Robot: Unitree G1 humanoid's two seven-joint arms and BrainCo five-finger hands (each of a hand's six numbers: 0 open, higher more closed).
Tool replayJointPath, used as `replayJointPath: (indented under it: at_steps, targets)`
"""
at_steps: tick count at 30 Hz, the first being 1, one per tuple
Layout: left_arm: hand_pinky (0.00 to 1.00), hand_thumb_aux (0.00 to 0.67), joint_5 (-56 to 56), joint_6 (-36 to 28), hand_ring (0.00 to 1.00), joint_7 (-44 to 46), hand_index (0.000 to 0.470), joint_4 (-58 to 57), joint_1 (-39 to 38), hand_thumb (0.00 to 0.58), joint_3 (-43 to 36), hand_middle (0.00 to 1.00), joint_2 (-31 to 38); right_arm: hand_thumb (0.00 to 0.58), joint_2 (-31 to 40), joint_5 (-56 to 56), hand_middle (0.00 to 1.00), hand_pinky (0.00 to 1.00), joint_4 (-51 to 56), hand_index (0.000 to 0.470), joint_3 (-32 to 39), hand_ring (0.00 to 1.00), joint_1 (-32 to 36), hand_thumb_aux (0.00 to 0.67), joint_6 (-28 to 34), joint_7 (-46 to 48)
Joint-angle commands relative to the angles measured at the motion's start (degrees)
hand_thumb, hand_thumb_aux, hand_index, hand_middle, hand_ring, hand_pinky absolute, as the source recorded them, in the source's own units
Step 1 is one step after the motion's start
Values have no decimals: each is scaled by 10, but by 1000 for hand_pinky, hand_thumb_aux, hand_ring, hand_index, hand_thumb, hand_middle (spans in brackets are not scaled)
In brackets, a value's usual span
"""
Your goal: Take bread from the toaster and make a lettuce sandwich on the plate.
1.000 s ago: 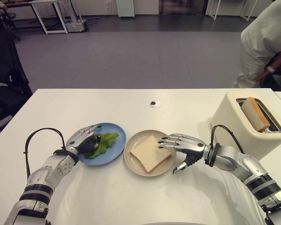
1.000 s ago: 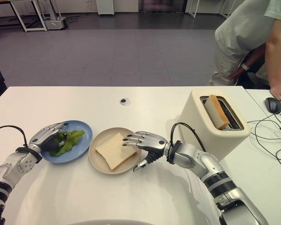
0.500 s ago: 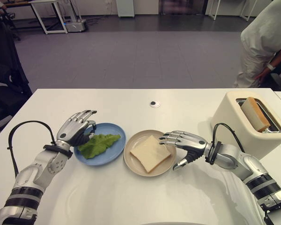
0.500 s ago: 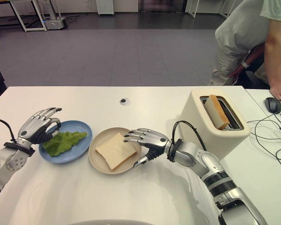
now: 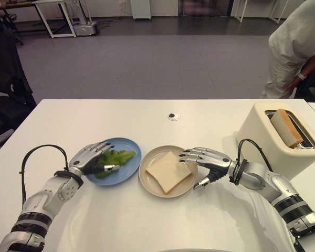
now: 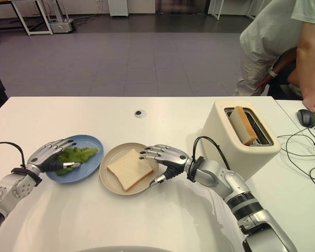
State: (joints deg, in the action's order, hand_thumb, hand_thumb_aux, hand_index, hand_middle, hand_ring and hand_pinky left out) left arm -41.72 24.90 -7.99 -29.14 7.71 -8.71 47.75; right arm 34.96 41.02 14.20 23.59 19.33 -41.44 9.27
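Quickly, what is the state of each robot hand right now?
Left robot hand: over the lettuce; grip cannot be told.
Right robot hand: open, holding nothing.

Grey floor (image 5: 147, 58) lies behind, perhaps a white desk (image 5: 43, 21) far left.

Bread (image 5: 168, 171) lies on tan plate (image 5: 185, 185), another slice (image 5: 285, 127) in toaster (image 5: 262, 137), lettuce (image 5: 119, 156) on blue plate (image 5: 127, 171).
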Motion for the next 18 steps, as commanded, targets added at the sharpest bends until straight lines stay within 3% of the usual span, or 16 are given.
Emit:
replayJointPath:
  at_steps: [1,3,5,13,18]
  targets:
    - [0,357,-7,-2,0,-2,251,-10,9,454,-11,0,6,0,0,-7,0,0,3,0,-1,0,5,0,-1,9]
    - [0,512,-6,-1,0,0,359,-13,12,548,-15,0,5,0,1,-8,0,0,2,0,-2,0,4,0,-1,10]
    - [0,670,-4,0,0,3,470,-17,16,580,-18,0,4,0,2,-9,0,0,1,0,-3,0,2,0,0,11]
    - [0,670,7,16,0,-5,470,-5,15,580,-18,0,7,0,1,-7,0,0,2,0,-3,0,2,0,0,10]
    - [0,670,-1,5,0,-60,470,71,-5,580,31,0,28,0,-1,-6,0,0,3,0,-3,0,4,0,-1,6]
